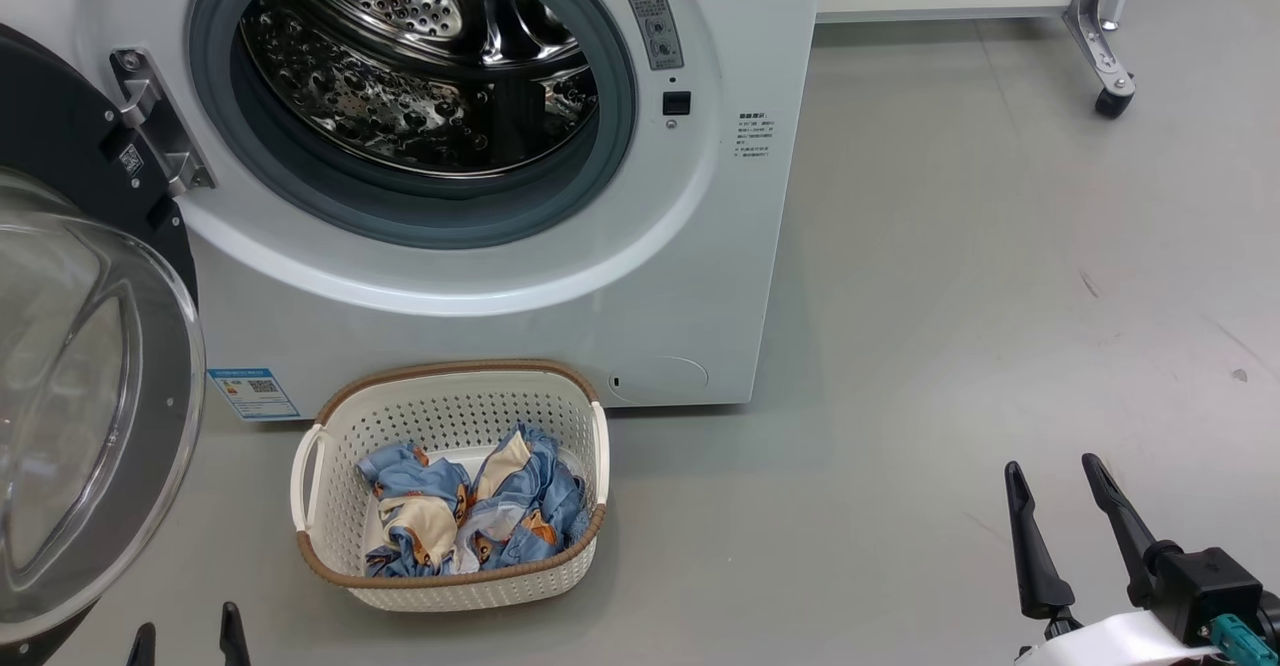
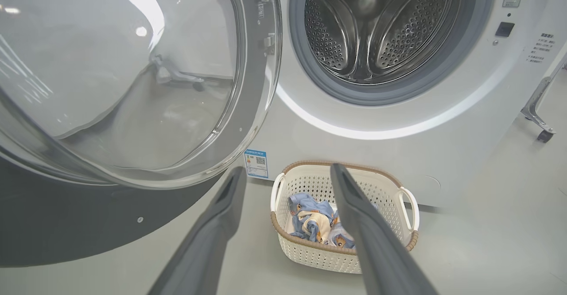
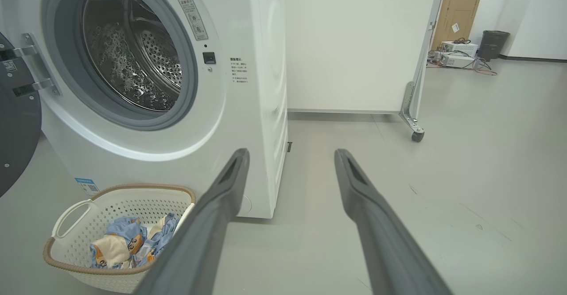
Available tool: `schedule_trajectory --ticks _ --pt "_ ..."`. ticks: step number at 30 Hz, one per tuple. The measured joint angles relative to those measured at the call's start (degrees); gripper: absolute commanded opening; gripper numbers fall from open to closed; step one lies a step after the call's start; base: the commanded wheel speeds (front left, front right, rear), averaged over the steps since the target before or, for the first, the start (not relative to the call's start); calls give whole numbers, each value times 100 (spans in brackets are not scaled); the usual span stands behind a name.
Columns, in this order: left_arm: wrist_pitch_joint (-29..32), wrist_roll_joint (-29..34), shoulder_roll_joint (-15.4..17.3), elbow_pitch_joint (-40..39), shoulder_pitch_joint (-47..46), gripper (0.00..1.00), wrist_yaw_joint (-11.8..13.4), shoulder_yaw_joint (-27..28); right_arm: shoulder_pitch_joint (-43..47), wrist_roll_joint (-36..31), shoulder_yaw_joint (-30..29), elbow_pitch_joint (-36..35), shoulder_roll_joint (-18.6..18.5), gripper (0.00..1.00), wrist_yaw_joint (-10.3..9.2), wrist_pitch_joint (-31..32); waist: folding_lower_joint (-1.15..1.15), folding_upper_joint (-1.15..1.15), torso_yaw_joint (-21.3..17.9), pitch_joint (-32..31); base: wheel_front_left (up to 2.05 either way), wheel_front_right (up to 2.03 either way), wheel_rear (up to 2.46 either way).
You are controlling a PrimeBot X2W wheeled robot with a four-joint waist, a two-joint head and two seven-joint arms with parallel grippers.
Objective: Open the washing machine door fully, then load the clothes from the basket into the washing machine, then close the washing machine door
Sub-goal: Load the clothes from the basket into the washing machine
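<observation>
The white washing machine (image 1: pixel 690 276) stands with its steel drum (image 1: pixel 410 66) exposed. Its black-rimmed glass door (image 1: pixel 90 396) is swung wide open to the left on a metal hinge (image 1: pixel 160 126). On the floor before the machine sits the cream basket (image 1: pixel 330 536), and light-blue printed clothes (image 1: pixel 470 511) lie inside it. My left gripper (image 1: pixel 188 634) is open at the bottom edge, left of the basket and below the door. My right gripper (image 1: pixel 1050 466) is open over bare floor, far right of the basket. In the left wrist view the basket (image 2: pixel 310 255) and clothes (image 2: pixel 310 219) lie ahead.
A white panel on a wheeled metal leg (image 1: pixel 1105 56) stands behind, to the right of the machine. Grey floor (image 1: pixel 950 346) stretches wide on the right. In the right wrist view, a cardboard box (image 3: pixel 456 16) and a dark bin (image 3: pixel 491 42) sit far back.
</observation>
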Motion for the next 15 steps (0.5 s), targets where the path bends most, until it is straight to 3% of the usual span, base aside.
schedule_trajectory --ticks 15 --pt "0 148 -2 154 -48 100 -57 220 -1 0 -15 -1 2 100 1 0 0 0 16 55 95 -95 0"
